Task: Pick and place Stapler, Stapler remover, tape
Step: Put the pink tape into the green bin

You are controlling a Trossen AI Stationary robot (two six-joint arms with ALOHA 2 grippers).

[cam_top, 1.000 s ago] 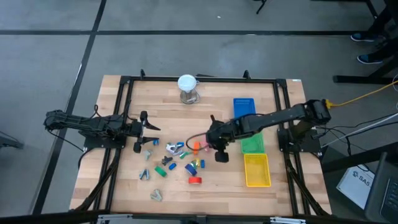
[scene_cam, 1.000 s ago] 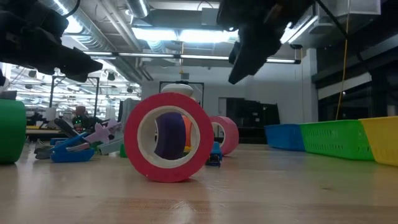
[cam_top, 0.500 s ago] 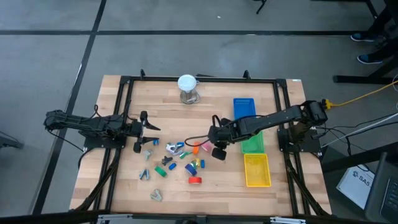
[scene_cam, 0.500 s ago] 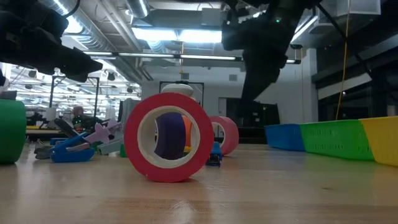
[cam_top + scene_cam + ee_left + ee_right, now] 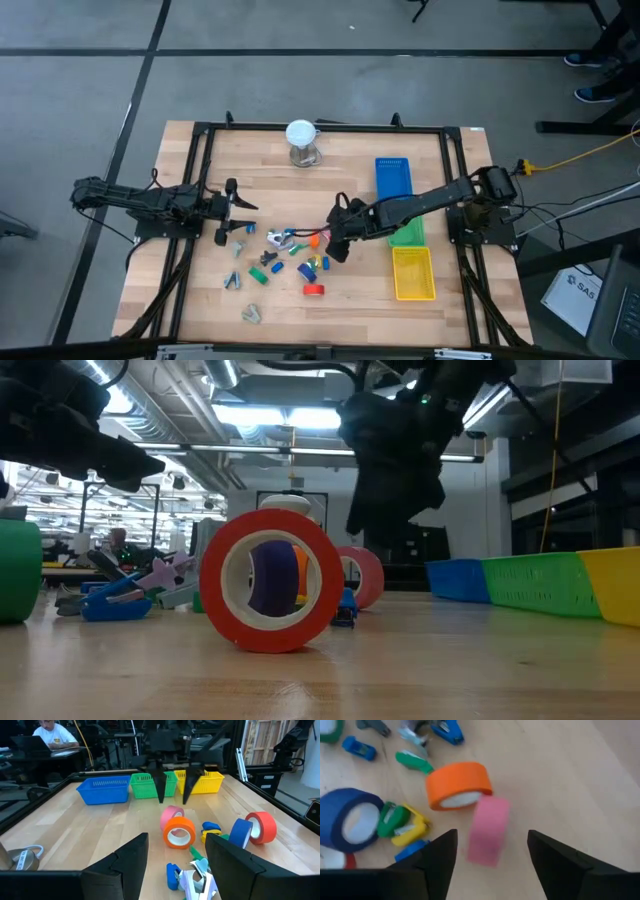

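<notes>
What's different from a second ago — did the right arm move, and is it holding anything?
The right gripper turned and dropped a little over the tape cluster and now hangs over the pink tape, next to the orange tape. Its fingers, shut a second ago, have spread open; nothing is held. The left gripper stayed open and still at the table's left side. The tapes and bins have not shifted.
</notes>
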